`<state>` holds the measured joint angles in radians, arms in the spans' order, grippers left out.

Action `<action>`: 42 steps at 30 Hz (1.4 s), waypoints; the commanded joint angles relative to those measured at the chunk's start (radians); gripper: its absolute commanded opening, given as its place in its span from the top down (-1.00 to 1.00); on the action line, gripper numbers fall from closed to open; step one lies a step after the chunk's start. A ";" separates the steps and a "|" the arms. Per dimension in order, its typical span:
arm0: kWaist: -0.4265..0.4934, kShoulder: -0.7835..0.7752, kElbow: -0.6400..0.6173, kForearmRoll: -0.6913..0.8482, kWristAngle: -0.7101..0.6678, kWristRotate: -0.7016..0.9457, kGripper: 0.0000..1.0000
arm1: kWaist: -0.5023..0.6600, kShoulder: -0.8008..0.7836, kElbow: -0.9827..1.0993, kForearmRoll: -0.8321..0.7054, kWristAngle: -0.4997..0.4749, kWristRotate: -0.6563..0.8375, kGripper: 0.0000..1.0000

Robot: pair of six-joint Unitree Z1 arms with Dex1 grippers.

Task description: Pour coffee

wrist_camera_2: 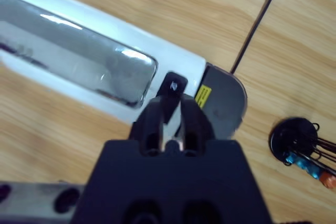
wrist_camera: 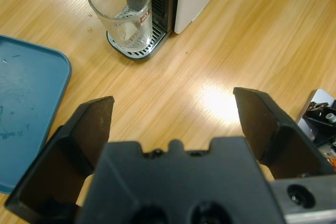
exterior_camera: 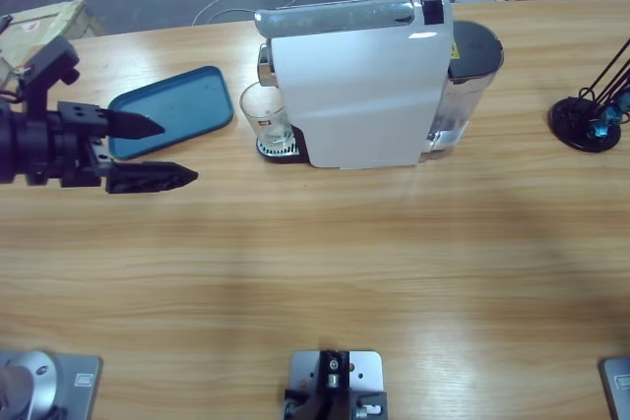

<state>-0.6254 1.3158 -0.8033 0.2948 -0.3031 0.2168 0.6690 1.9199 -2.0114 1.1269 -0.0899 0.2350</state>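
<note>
Beside the tray (exterior_camera: 172, 110), left claw (exterior_camera: 172, 151) gapes over bare table (exterior_camera: 325, 243).

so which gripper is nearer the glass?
Left. The left gripper is open beside the blue tray, level with the glass. The right gripper hovers over the coffee machine top, near its button.

Even, bright overhead light
Glare patch on the counter (wrist_camera: 220, 103); the right wrist view is soft, the coffee machine (wrist_camera_2: 89, 61) blurred.
</note>
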 commanded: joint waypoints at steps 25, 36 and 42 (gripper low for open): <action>-0.045 -0.014 0.030 -0.011 0.013 0.001 -0.97 | 0.058 -0.104 0.105 -0.032 -0.056 0.110 -1.00; -0.045 -0.042 0.073 -0.009 0.007 -0.002 -0.97 | 0.096 -0.176 0.126 -0.018 -0.114 0.110 -1.00; -0.048 -0.105 0.086 -0.005 -0.004 -0.022 -0.97 | 0.167 -0.303 0.258 -0.055 -0.145 0.161 -1.00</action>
<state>-0.6617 1.2884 -0.7639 0.2936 -0.3033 0.2115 0.7667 1.7571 -1.8972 1.0964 -0.1946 0.3367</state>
